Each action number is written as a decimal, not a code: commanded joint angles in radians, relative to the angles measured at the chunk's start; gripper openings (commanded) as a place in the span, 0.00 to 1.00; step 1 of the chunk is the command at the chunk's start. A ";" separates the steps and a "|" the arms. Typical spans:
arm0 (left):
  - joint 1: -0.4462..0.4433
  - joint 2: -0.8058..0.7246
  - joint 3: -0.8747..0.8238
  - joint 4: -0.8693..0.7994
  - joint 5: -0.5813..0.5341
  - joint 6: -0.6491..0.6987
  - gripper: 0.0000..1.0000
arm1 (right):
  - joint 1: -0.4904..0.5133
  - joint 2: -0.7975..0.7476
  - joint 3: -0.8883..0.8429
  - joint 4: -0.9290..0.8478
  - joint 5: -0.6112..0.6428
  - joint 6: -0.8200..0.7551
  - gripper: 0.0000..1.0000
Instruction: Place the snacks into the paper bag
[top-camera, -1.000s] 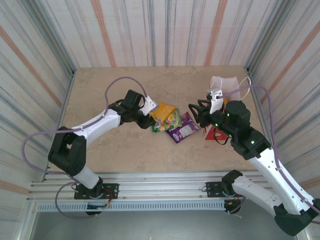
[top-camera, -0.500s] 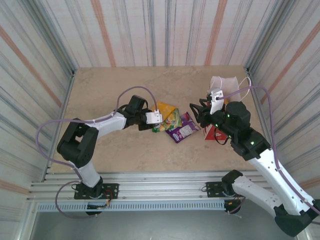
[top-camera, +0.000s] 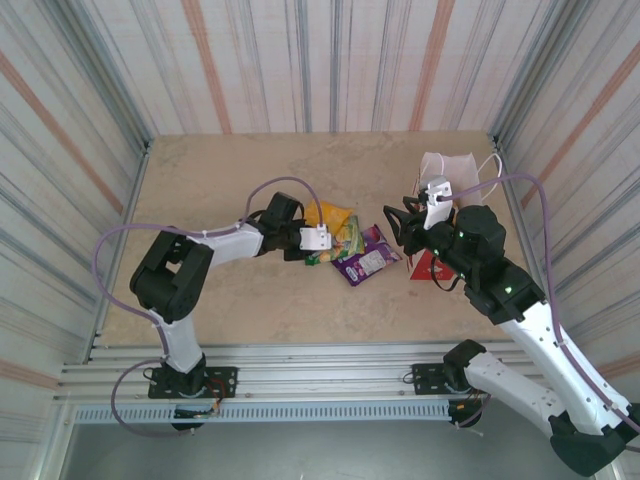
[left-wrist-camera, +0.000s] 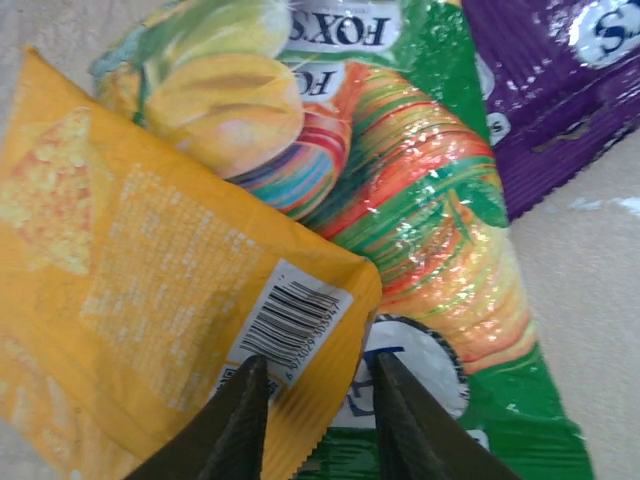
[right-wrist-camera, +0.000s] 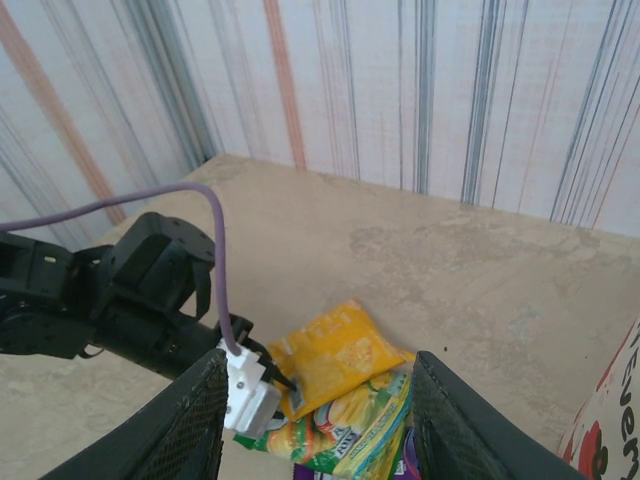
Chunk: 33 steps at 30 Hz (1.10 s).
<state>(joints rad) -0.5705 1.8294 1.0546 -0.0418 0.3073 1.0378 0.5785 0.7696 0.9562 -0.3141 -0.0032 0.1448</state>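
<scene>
Finds the left gripper (left-wrist-camera: 315, 420) pushed in onto the snacks (top-camera: 345, 240), well forward of its place a second ago, elbow folded tighter. Finds its jaws narrowed about the barcode corner of the orange-yellow packet (left-wrist-camera: 130, 300), one finger on each side; cannot tell whether pinched yet. Places that packet overlapping the green-and-red FOX'S packet (left-wrist-camera: 420, 220), with the purple packet (left-wrist-camera: 540, 90) just beside, all lying on the table (top-camera: 220, 180). Places the paper bag (top-camera: 445, 165) at the far right, apart from the pile, partly behind the right arm. Finds the right gripper (right-wrist-camera: 320, 430) hovering between pile and bag, fingers spread, empty, unchanged. Reads the change as a pick beginning: lift and carry across to the bag not yet started, thin corner hold liable to slip.
</scene>
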 joint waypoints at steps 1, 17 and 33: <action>-0.008 0.009 0.027 0.036 -0.044 -0.013 0.27 | 0.006 -0.016 -0.014 0.013 0.011 -0.009 0.50; -0.012 -0.192 0.148 -0.319 -0.068 -0.140 0.00 | 0.006 0.030 -0.008 0.011 -0.048 -0.123 0.49; -0.021 -0.458 0.378 -0.784 -0.091 -0.113 0.00 | 0.008 0.193 0.053 -0.014 -0.319 -0.345 0.50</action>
<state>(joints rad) -0.5842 1.4101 1.3857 -0.6876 0.2157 0.9119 0.5789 0.9546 0.9676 -0.3206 -0.2470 -0.1398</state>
